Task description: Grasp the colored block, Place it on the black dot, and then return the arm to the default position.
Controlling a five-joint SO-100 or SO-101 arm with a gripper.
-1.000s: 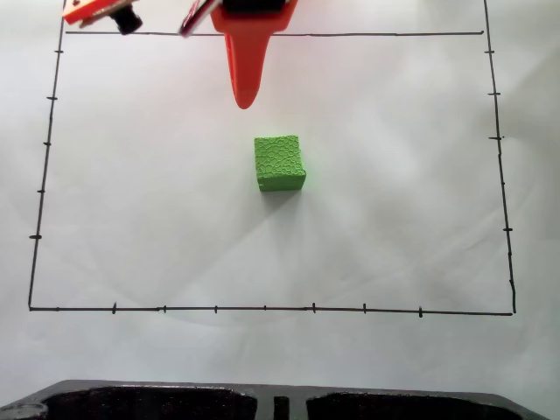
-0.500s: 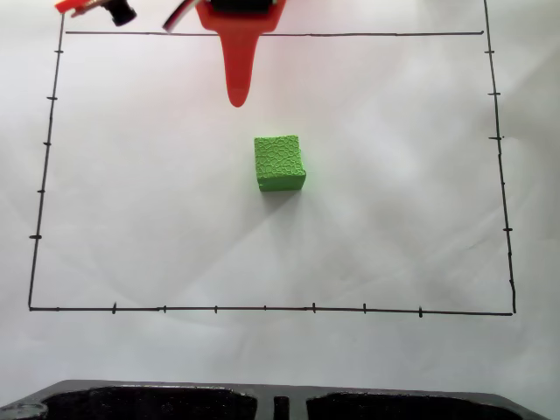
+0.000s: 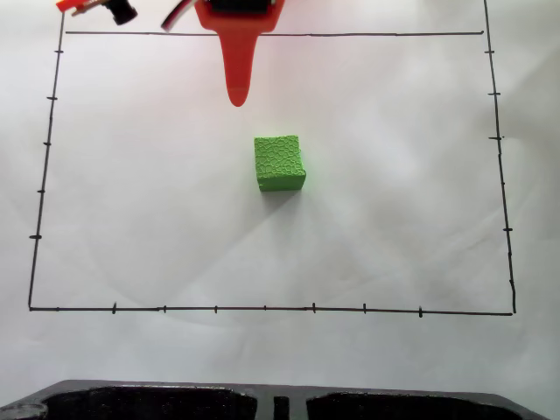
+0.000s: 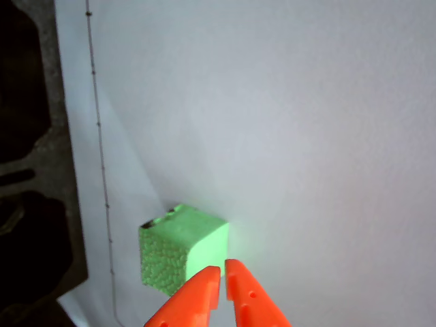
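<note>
The gripper (image 4: pixel 223 274), jaws pressed together and empty, hangs apart from the colored block (image 3: pixel 280 163), probably already placed.

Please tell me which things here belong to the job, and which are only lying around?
Belong to the job:
green cube
orange gripper, jaws shut, empty

Only lying around:
white sheet with drawn black border
dark tray at the edge
</note>
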